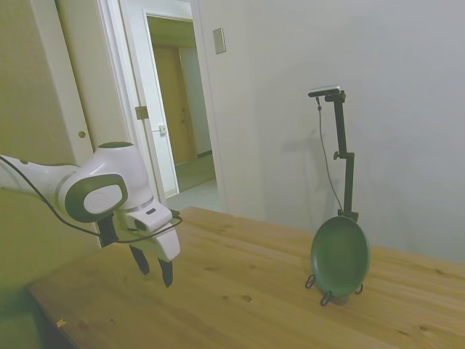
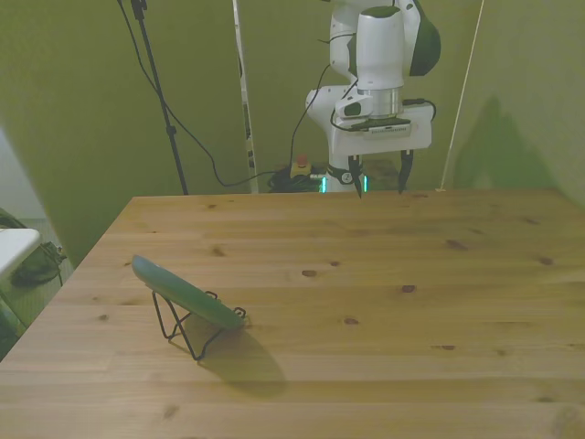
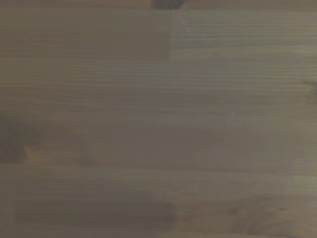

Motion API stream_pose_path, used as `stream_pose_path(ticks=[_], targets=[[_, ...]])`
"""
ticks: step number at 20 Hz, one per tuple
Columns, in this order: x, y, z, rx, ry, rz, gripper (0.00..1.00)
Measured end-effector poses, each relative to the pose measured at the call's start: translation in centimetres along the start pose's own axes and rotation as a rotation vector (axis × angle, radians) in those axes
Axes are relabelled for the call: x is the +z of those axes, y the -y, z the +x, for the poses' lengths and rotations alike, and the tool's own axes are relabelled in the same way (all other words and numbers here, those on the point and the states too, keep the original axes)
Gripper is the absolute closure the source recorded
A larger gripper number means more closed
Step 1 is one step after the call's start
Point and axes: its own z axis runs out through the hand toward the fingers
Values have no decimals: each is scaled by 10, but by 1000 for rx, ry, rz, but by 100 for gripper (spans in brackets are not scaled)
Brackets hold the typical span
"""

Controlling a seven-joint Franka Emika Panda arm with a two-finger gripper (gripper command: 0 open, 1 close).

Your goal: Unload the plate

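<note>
Leaning round green plate [image 2: 187, 293], wire stand [image 2: 187, 331]

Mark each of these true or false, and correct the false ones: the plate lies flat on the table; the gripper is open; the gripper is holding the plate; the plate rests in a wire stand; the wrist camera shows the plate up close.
1. The plate lies flat on the table. False: it leans tilted, propped on edge.
2. The gripper is open. True: its fingers stand apart with nothing between them.
3. The gripper is holding the plate. False: it hangs over the table's far side, well away from the plate.
4. The plate rests in a wire stand. True: the thin black stand supports it.
5. The wrist camera shows the plate up close. False: it shows mostly bare wood grain.
</note>
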Motion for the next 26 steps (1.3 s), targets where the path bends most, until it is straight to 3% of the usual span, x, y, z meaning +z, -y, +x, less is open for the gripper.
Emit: stream_pose_path(ticks=[3,14,21,26], targets=[[-3,-4,7,25,-9,3,0],[-103,-97,136,248,-346,-39,0],[-128,-119,232,345,-402,-30,0],[-127,-99,237,289,-370,-16,0]])
